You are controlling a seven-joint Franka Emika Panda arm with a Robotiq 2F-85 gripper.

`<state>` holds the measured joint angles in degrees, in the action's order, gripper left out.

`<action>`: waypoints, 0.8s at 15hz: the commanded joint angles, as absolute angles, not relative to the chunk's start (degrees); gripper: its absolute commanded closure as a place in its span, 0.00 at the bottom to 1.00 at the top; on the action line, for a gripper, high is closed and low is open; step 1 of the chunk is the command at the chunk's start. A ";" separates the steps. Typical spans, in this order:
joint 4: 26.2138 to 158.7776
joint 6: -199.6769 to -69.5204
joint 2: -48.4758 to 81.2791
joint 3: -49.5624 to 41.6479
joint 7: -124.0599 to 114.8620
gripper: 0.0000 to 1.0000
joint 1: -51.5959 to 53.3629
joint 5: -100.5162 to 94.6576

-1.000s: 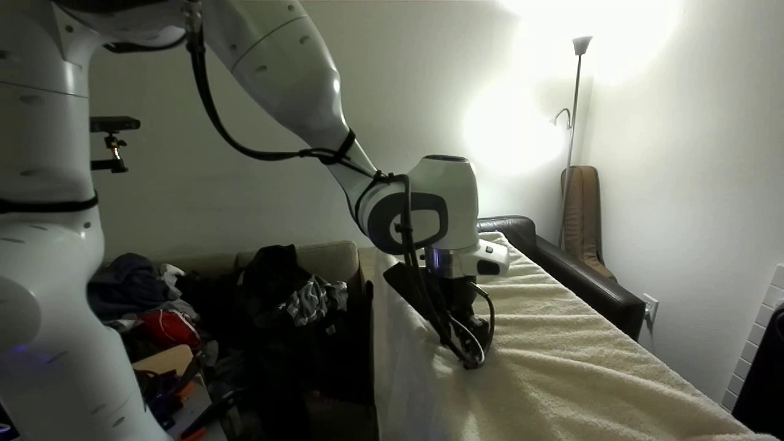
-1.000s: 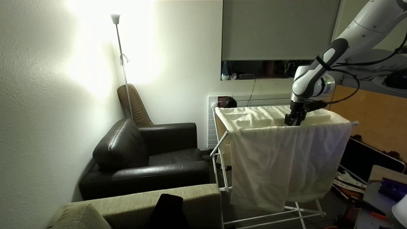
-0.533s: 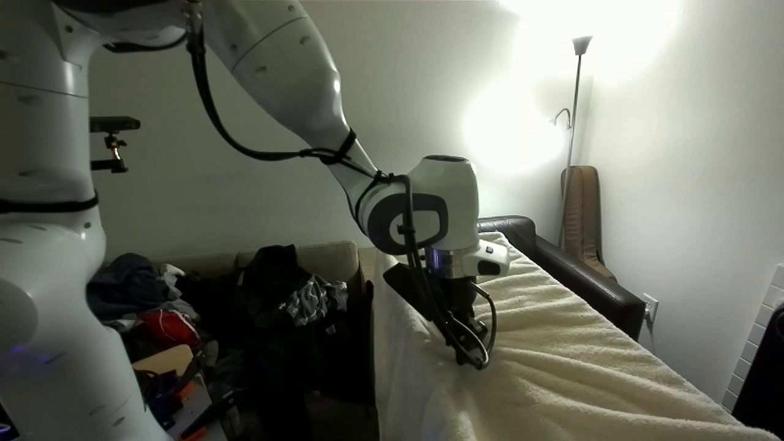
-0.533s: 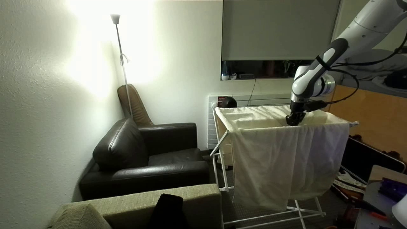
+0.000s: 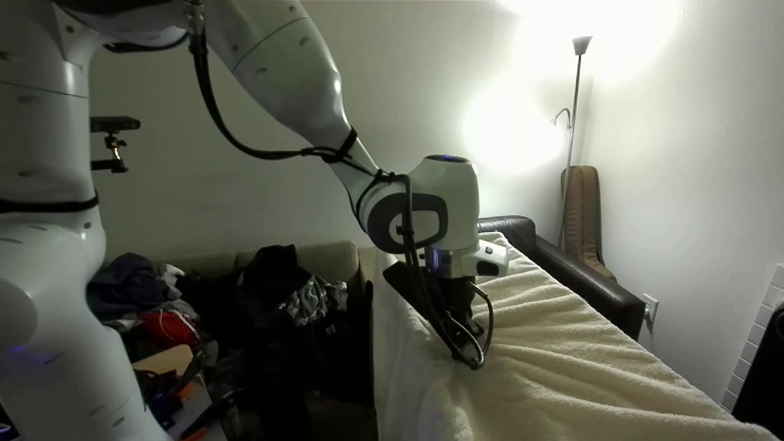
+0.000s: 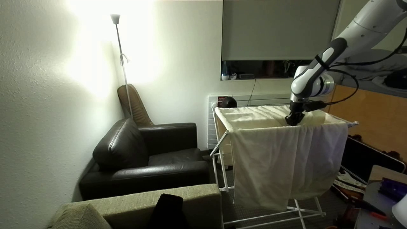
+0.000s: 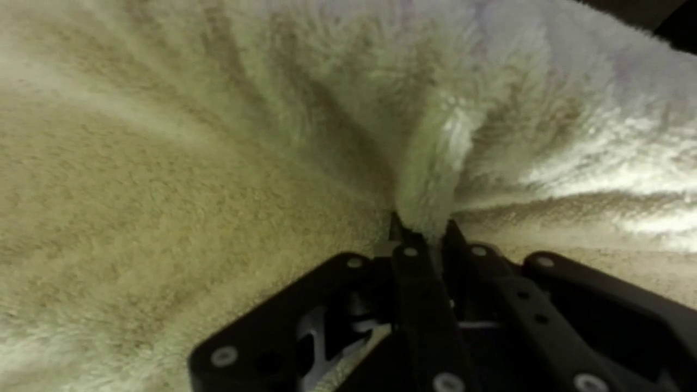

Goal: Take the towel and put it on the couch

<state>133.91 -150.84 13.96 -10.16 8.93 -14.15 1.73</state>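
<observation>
The towel [image 6: 264, 165], a large cream fuzzy cloth, drapes over a white drying rack, its near side hanging down in an exterior view. Folds of the towel [image 5: 582, 367] run across the top. My gripper [image 7: 423, 226] is shut on a raised pinch of the towel, which stands up between the fingertips in the wrist view. From outside, the gripper [image 6: 294, 122] sits at the rack's near top edge, its tips partly sunk into the cloth. A beige couch [image 6: 194, 195] shows at the lower edge, and a dark leather armchair [image 6: 171, 171] stands behind it.
White legs of the drying rack [image 6: 297, 211] spread below the towel. A pile of dark clothes [image 5: 275, 306] covers the beige couch. A floor lamp [image 6: 122, 54] and a brown case [image 6: 135, 105] lean in the corner. A cluttered table [image 6: 372, 194] stands at the right.
The jaws have come together and gathered a fold of the towel. The cloth's hanging right edge has been drawn slightly left along the rack. The arm has hardly moved.
</observation>
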 commanded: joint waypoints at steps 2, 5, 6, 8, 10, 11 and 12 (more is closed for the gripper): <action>133.01 -144.57 11.05 -10.07 6.02 0.93 -12.09 0.03; 131.80 -139.73 6.82 -10.36 2.77 0.93 -10.04 -3.50; 131.17 -137.96 5.42 -10.07 2.13 0.93 -9.60 -4.01; 129.96 -135.11 2.97 -9.60 0.77 0.94 -8.73 -4.99; 128.55 -132.31 1.10 -9.15 -0.12 0.94 -8.12 -5.33; 127.87 -131.06 0.44 -8.90 -0.14 0.94 -7.91 -5.02; 127.09 -129.99 -0.14 -8.62 -0.32 0.94 -7.73 -4.81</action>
